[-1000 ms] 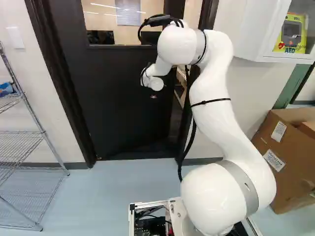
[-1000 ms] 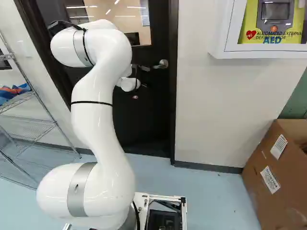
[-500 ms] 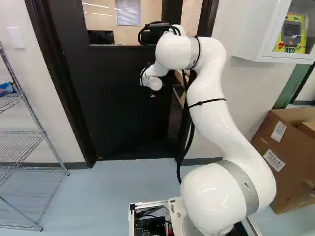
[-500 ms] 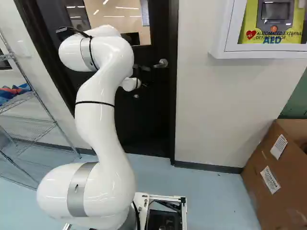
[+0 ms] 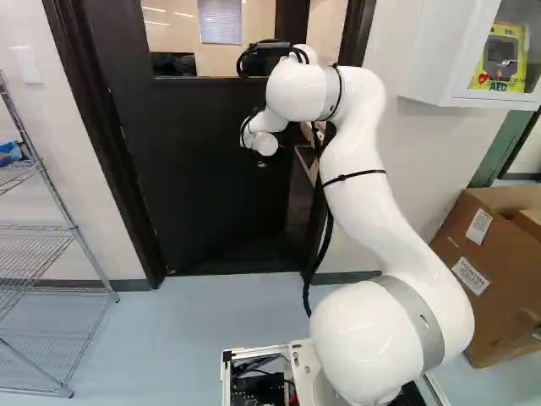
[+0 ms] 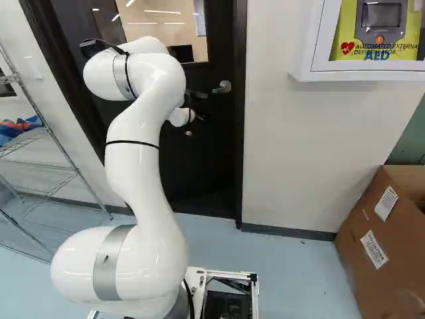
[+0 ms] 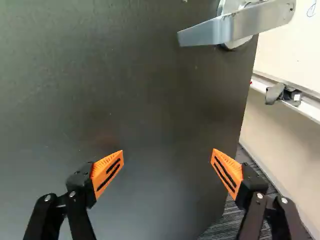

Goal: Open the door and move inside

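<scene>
Black windowed door [image 5: 203,178] ahead is swinging slightly wider, glossy white arm [image 5: 363,182] shifting too, base [image 5: 254,349] staying put.
Orange-padded black gripper [image 7: 168,154] is standing spread, holding nothing, facing the door near its silver metal lever [image 7: 225,30]. Door's probably feeling heavy, rigid; pushing by the free edge is looking best. Pale-blue floor [image 5: 203,317] is fronting it, grey carpet [image 7: 225,222] showing beyond.

Pale wall [image 6: 299,146], blue-gray floor [image 6: 285,266], wire shelving [image 5: 38,245], cardboard box [image 6: 385,232].
</scene>
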